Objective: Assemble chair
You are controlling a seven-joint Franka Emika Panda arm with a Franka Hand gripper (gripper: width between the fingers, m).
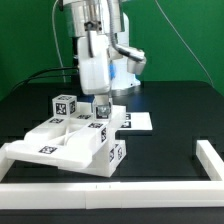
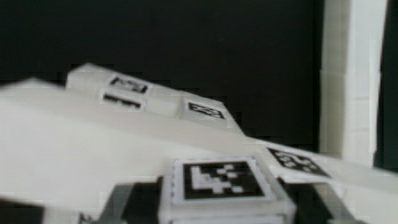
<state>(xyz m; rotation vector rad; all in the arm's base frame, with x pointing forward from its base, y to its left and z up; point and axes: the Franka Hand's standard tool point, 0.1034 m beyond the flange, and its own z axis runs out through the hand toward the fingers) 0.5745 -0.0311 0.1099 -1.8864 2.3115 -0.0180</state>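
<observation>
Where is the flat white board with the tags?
In the exterior view, the marker board lies flat on the black table, just to the exterior view's right of the chair and the gripper.

I work in a robotics lab test cell. My bench is a black table (image 1: pixel 170 115) backed by a green curtain (image 1: pixel 30 35), bounded by long white border rails (image 1: pixel 215 165). A flat marker board (image 1: pixel 135 122) is fixed on the table, and cables (image 1: pixel 45 72) trail behind my arm.

Tagged white block (image 2: pixel 217 182) close up, white chair parts (image 2: pixel 107 130) beyond
</observation>
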